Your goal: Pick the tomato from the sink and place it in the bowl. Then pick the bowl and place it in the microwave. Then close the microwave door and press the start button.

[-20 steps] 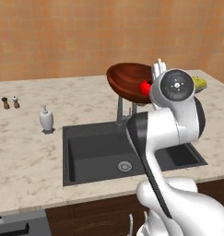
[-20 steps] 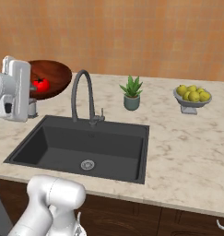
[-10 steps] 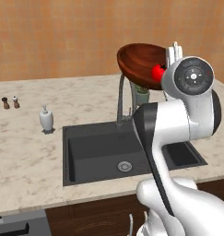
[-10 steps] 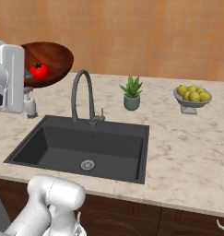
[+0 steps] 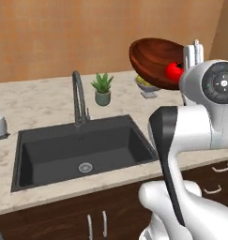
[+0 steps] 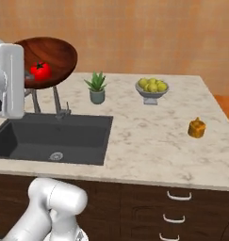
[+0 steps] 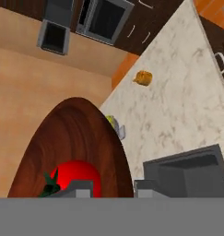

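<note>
I have the wide round bowl of dark brown wood [image 5: 155, 61] up in the air, and the small shiny red tomato [image 5: 174, 70] sits inside it. My jaws [image 7: 112, 185] are clamped on the rim of the bowl; in the hand view one tip is inside, next to the tomato, and one is outside.

A second ago the bowl hung lower, over the back of the desk [image 6: 153, 132] by the big dark grey sink [image 5: 78, 152]. Now it is higher, and the whole picture has slid sideways, so I think my base is driving along the desk. The tall dark bent tap [image 5: 78, 96], the little green plant in a grey pot [image 6: 96, 87] and the small grey bowl of yellow-green fruits [image 6: 152, 87] now show in new spots, but they did not move. A small orange lump [image 6: 196, 128] has come into sight near the right edge of the desk.

So the tomato part is done, and I am carrying the bowl. In the hand view I see a dark grey open box [image 7: 54, 28] far away; it may be the microwave, but I cannot be sure.

The bowl is tipped, so the tomato could roll out. I must go slow.
</note>
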